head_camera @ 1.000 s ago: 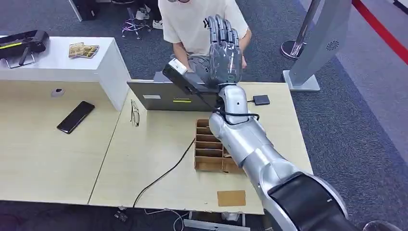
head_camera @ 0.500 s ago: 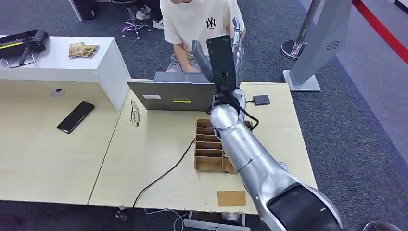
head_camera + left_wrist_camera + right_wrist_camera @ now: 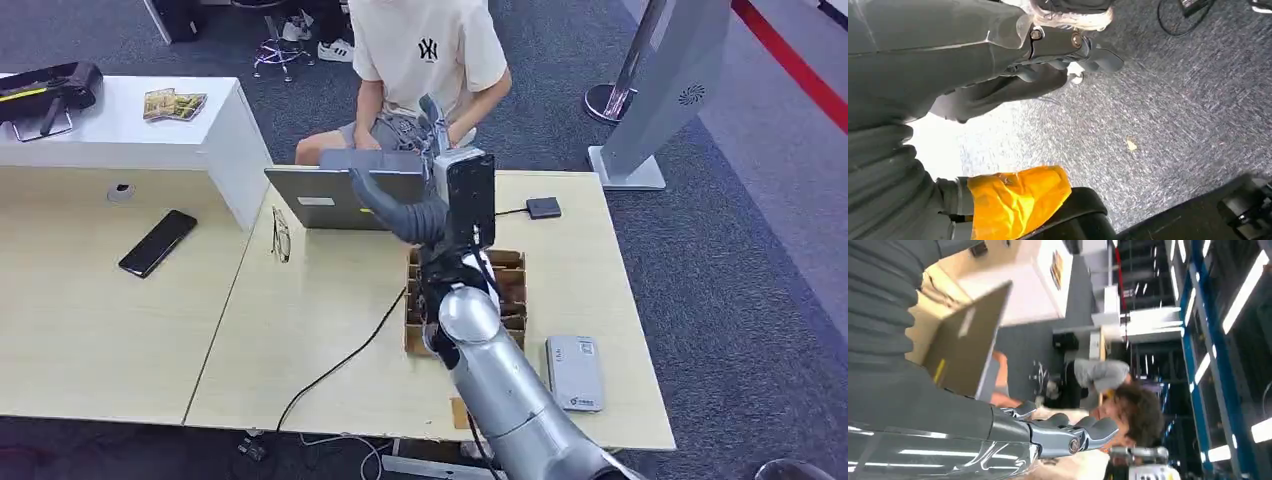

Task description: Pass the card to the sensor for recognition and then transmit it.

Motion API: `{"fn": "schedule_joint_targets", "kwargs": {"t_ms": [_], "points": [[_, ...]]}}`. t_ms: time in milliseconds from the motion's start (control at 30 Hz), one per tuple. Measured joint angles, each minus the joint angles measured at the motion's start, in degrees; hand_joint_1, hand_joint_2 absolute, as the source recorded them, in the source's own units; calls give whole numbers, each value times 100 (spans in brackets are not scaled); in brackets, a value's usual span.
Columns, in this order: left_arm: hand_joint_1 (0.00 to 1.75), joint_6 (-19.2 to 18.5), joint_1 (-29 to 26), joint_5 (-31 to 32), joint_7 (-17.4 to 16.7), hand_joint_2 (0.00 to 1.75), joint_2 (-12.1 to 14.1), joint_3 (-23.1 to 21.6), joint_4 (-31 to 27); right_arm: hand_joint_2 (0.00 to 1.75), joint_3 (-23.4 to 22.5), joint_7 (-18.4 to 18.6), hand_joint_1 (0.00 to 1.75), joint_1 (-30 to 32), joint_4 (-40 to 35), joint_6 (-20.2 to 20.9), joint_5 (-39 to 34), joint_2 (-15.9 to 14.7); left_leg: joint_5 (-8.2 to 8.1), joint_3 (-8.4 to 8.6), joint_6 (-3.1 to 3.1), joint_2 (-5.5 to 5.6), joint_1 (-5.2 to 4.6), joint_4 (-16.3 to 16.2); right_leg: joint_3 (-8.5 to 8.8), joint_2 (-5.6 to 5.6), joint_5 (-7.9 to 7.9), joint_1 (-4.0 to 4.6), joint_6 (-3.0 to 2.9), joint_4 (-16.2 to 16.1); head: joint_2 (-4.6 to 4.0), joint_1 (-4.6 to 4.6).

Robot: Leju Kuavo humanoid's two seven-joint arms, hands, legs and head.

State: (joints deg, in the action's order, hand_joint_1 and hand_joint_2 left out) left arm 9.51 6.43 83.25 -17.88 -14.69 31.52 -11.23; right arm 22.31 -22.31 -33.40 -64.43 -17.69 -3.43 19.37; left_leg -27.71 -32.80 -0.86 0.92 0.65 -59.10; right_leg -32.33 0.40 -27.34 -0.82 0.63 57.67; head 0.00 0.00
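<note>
Head view showed a pale wood-grain bench (image 3: 300,330) bearing a grey laptop (image 3: 340,195), a slotted cardboard organiser (image 3: 500,275) and a flat grey rectangular sensor (image 3: 574,372). Above them, the right hand (image 3: 440,195) was open, a dark rectangular device on its wrist. The left hand (image 3: 1063,55) hung over speckled carpet, fingers open, holding nothing.

Hidden and cut-off parts

My right hand (image 3: 440,195) covers part of the laptop (image 3: 330,195) and of the cardboard organizer (image 3: 510,290); my fingers (image 3: 432,110) hold no card. The person (image 3: 425,55) is cut by the top edge.
</note>
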Motion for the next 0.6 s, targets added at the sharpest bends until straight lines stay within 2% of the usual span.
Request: {"fn": "schedule_joint_targets", "kwargs": {"t_ms": [233, 600], "points": [[0, 81, -24, -116, 4, 175, 0, 175, 0, 175, 103, -105, 0, 634, -536, 328, -125, -9, 0, 2, 0, -4, 0, 0, -1, 1, 0, 0, 0, 0, 0, -2], [0, 192, -36, -267, 18, 175, 0, 391, 0, 175, 199, -247, 0, 1372, -892, 606, -96, -350, -2, 2, -1, -8, -1, 0, -1, 3, 0, -1, 0, -1, 0, 4]]}}
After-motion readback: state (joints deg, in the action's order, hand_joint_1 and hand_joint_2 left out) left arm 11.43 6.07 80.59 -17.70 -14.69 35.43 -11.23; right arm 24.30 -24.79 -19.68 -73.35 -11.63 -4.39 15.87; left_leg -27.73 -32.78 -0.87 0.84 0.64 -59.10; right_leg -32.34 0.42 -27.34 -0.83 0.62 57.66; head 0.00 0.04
